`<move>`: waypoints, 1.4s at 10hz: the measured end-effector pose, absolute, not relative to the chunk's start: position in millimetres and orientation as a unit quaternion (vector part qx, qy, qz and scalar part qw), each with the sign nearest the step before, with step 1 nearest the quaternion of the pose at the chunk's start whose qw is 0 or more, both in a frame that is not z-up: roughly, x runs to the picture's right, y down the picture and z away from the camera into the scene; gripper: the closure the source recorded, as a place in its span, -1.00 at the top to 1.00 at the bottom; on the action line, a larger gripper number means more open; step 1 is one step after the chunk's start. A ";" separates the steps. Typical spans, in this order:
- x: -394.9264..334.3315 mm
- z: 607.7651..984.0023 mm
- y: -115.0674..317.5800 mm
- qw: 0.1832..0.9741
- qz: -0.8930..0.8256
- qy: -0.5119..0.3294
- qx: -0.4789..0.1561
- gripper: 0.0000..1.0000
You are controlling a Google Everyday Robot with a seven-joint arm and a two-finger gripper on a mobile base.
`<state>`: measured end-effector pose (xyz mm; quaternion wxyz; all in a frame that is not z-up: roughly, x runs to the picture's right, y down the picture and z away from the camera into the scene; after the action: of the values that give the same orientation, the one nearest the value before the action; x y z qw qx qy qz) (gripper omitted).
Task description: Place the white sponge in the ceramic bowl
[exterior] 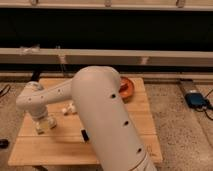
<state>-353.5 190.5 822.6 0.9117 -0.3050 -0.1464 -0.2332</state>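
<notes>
The ceramic bowl (126,87) is a glossy reddish-brown round bowl on the far right part of the wooden table (55,150), partly hidden behind my arm. My gripper (44,124) is low over the left side of the table, far left of the bowl. A pale shape shows at its tip, and I cannot tell whether that is the white sponge. A whitish thing (68,108) lies just right of the wrist, partly hidden by the arm. It may be the bottle.
My large white arm (105,115) crosses the middle of the view and hides much of the table. A flat black rectangle (85,134) lies by the arm near the table's front. A blue device (195,99) sits on the floor at right. A dark wall with a rail runs behind.
</notes>
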 end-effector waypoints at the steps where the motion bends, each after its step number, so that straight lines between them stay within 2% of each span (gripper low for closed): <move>1: -353.9 826.8 192.4 0.910 -0.235 -0.142 -0.309 0.56; 5: -352.8 837.5 200.0 0.906 -0.237 -0.126 -0.328 -0.19; 6: -353.5 837.1 198.9 0.906 -0.232 -0.127 -0.331 -0.43; 9: -369.0 812.4 178.0 0.907 -0.220 -0.163 -0.319 -0.94; 10: -372.1 791.8 160.6 0.908 -0.214 -0.185 -0.309 -1.00; 12: -354.1 768.0 127.7 0.911 -0.187 -0.211 -0.300 -1.00; 14: -313.3 761.5 94.1 0.917 -0.150 -0.214 -0.300 -1.00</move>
<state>-313.3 94.1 761.5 0.9174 -0.2999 -0.2142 -0.1503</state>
